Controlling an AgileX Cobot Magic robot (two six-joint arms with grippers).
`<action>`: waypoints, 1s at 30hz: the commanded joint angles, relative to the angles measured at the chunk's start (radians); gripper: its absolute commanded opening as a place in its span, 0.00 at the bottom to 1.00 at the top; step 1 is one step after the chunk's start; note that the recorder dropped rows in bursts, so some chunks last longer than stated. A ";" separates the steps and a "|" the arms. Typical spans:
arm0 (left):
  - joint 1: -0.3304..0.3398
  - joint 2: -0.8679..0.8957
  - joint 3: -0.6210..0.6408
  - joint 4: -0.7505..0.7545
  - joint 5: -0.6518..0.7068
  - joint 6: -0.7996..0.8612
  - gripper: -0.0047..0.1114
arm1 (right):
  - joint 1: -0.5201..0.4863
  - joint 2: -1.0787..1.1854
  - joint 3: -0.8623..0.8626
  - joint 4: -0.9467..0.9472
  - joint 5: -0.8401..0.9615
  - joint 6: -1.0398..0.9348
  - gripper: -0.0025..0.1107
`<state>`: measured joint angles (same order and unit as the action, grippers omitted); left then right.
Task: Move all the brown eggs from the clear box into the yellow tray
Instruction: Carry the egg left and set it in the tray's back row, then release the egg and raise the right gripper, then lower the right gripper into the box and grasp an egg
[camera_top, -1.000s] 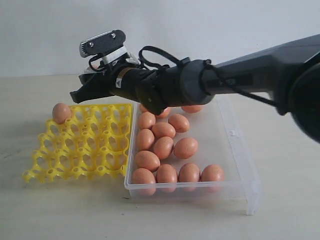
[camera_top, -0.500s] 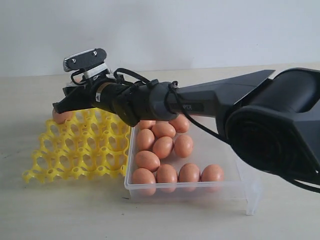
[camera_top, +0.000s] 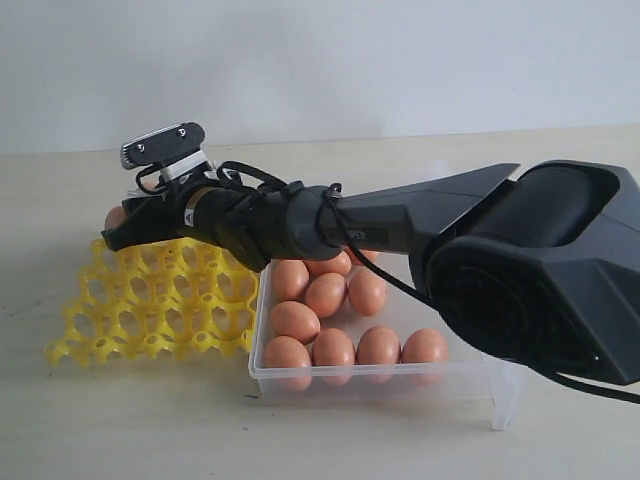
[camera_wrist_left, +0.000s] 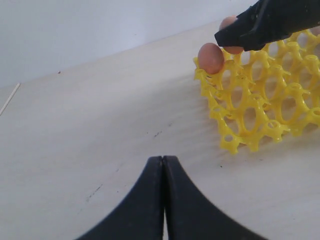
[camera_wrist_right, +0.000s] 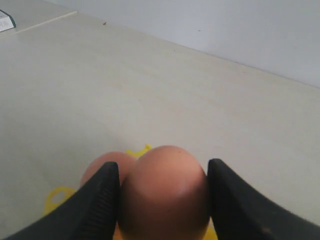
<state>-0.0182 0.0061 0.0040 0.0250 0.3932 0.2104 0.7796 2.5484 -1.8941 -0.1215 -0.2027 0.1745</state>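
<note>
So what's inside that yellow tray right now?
One brown egg sits in a corner cup of the yellow tray. The right gripper holds a second egg right beside it. Cups under the arm are hidden.

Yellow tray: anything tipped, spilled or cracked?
Nothing stands out. The yellow tray lies flat beside the clear box; seated egg in a corner cup, held egg in the right gripper, remaining eggs inside the box.
</note>
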 joint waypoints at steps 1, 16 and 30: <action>-0.002 -0.006 -0.004 0.000 -0.005 -0.005 0.04 | -0.001 0.001 -0.008 -0.013 0.007 0.003 0.52; -0.002 -0.006 -0.004 0.000 -0.005 -0.005 0.04 | -0.001 -0.191 -0.008 -0.094 0.375 0.001 0.57; -0.002 -0.006 -0.004 0.000 -0.005 -0.005 0.04 | -0.127 -0.465 0.152 -0.167 1.226 0.169 0.57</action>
<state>-0.0182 0.0061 0.0040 0.0250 0.3932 0.2104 0.6738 2.0946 -1.7942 -0.2937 1.0284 0.3199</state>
